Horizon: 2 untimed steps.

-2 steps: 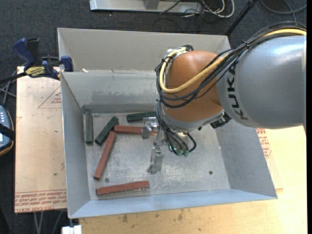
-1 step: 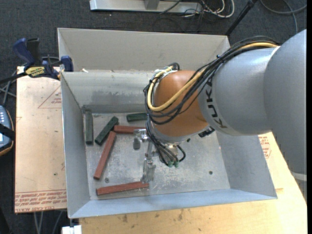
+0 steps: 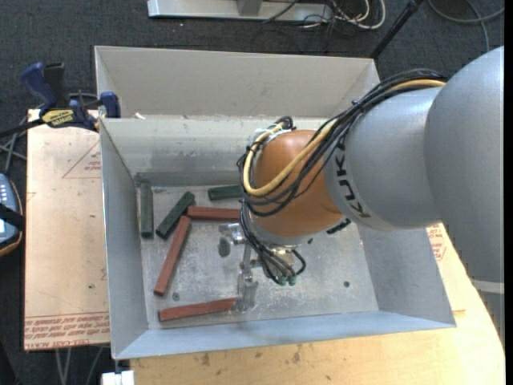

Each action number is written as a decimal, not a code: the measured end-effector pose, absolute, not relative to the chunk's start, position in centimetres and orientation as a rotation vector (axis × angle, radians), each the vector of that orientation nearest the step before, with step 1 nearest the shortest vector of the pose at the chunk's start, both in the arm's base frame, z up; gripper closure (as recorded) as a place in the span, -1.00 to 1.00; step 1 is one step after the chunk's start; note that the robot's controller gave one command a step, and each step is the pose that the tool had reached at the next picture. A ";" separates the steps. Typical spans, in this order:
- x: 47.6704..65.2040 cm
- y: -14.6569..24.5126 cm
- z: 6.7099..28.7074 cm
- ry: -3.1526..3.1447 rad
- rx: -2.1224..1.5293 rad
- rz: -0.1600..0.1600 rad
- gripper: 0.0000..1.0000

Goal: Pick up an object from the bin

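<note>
Hovering at the front of the bin (image 3: 120,215): 1 gripper (image 3: 246,293), open or closed I cannot tell, just beside the right end of 1 red-brown bar (image 3: 198,310) lying flat, long axis left-right along the front wall.

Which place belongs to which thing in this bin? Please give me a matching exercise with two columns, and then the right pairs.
Things:
1. grey bar
2. longest red-brown bar
3. tool

Places:
A. by the view's right end of the front red-brown bar
B. lying along the view's left wall of the bin
C. slanted, to the view's right of the grey bar

Pairs: 1-B; 2-C; 3-A
</note>
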<state>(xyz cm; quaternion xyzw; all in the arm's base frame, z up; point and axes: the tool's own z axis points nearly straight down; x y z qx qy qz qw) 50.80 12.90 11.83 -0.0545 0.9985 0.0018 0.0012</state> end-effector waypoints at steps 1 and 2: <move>49.9 9.0 11.7 3.143 -0.058 0.000 -1.00; 49.7 12.3 9.8 3.134 -0.219 -0.001 -1.00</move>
